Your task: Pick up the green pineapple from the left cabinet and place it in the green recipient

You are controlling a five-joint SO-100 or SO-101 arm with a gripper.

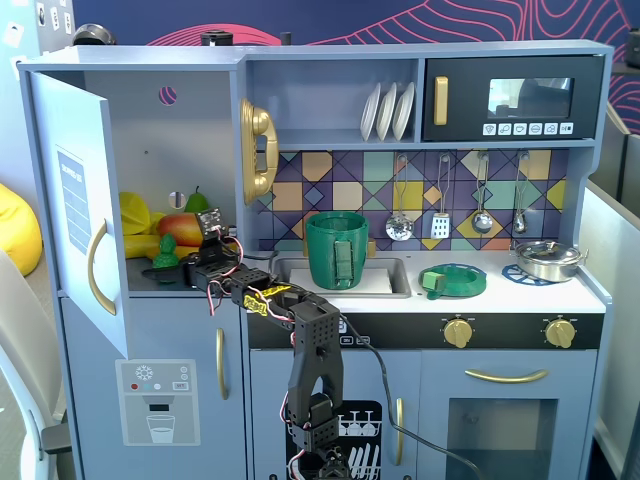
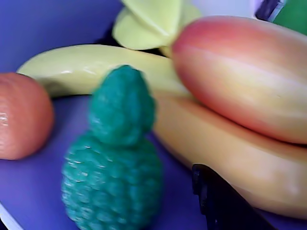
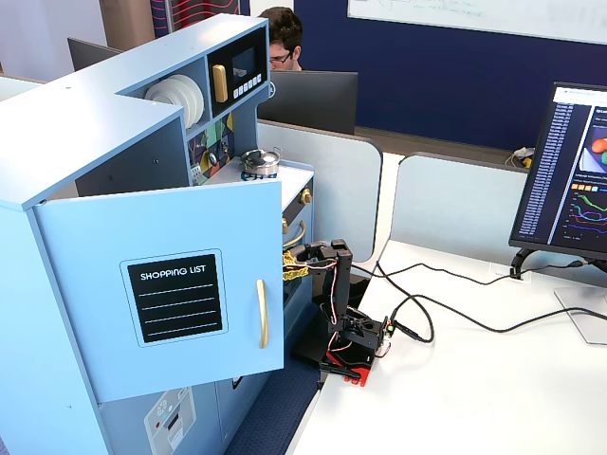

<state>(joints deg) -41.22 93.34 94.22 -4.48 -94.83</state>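
The gripper reaches into the left cabinet; its fingers are spread wide. One dark fingertip shows in the wrist view, just right of the green pineapple, which stands upright on the purple-blue shelf floor. The green recipient sits in the sink. In front of the toy kitchen is a white desk.
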